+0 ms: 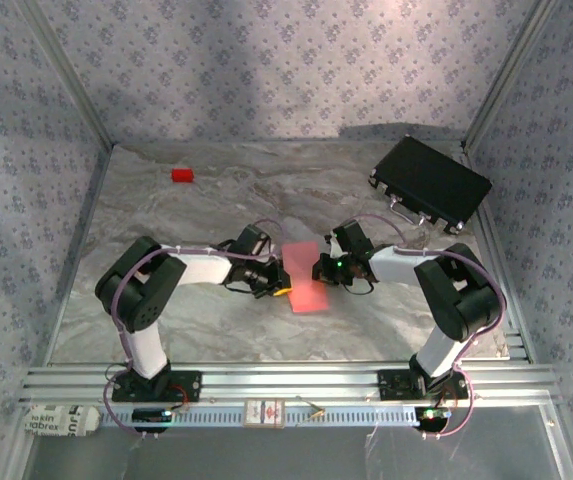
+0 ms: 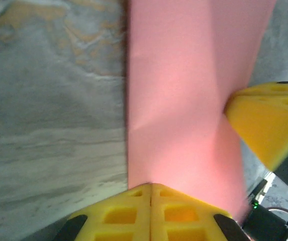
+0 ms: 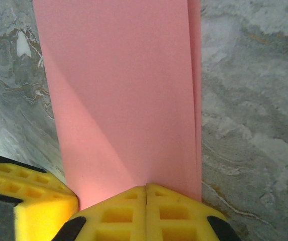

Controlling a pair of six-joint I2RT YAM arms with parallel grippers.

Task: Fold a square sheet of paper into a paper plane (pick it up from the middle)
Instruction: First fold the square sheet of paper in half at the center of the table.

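As both jaws press on it, square sheet of paper [image 1: 306,283] spans between.

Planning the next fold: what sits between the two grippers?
The salmon-pink sheet of paper, pressed down by the left gripper and right gripper, as the top view shows.

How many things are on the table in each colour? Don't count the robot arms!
Pink: 1, the folded paper
Red: 1, the small block
Black: 1, the flat case
Total: 3
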